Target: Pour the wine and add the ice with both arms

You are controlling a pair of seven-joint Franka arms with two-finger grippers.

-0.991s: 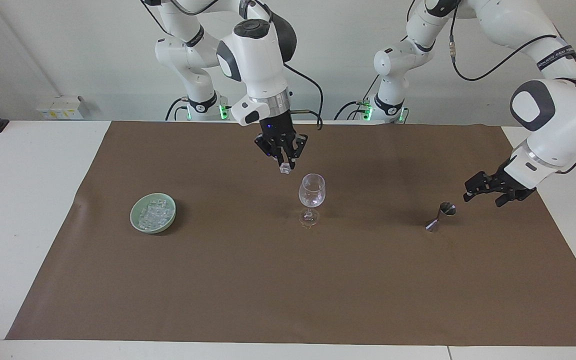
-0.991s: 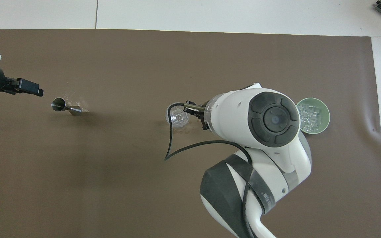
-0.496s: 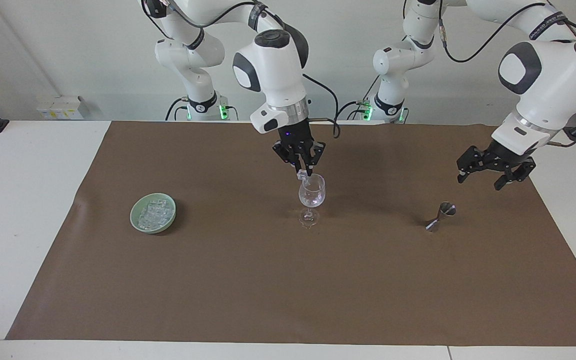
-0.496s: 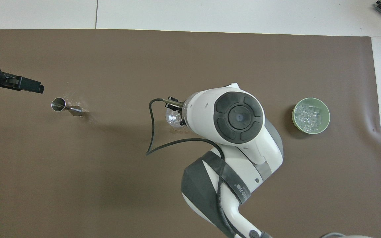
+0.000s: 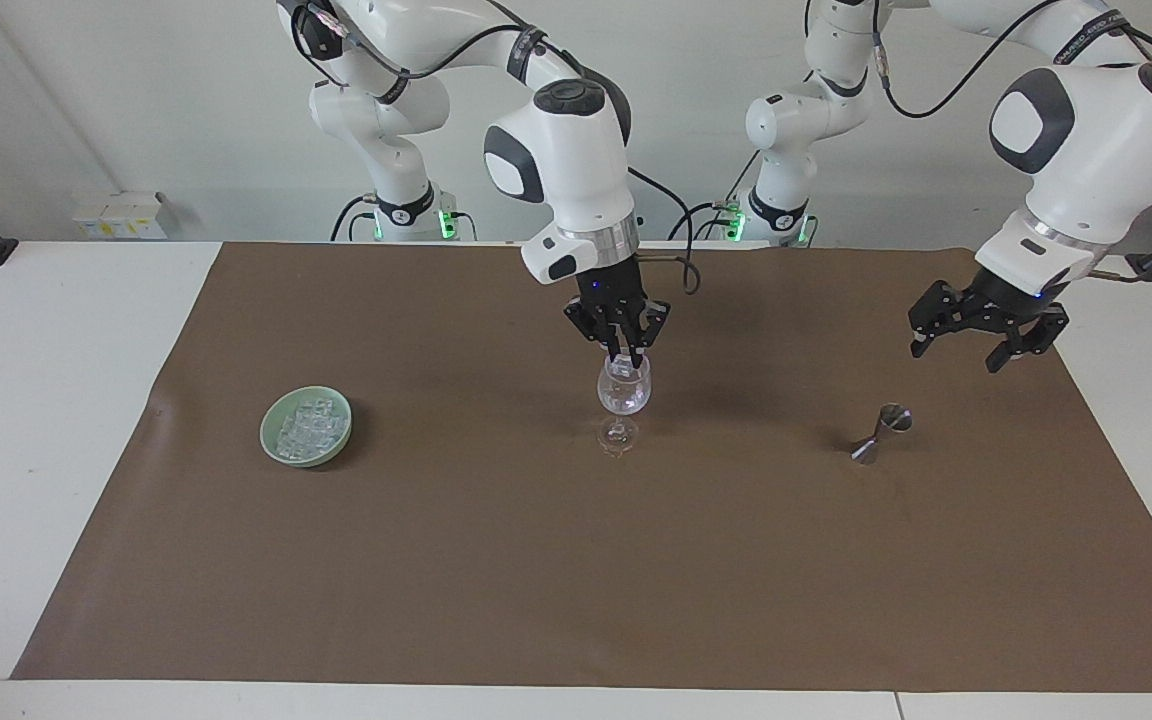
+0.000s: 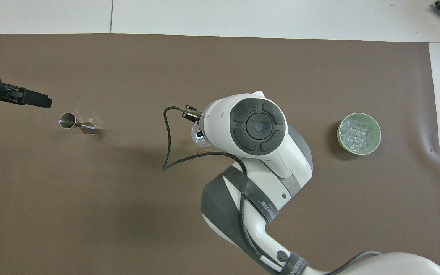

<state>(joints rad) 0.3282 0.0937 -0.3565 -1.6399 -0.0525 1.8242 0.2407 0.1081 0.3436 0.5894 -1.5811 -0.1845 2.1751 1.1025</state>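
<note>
The right gripper hangs right at the rim of the wine glass in the middle of the brown mat on the surface; I cannot tell whether its fingers still pinch a cube. The ice sits heaped in the green bowl, well apart toward the right arm's end. The left gripper waits, fingers spread, above the steel jigger.
</note>
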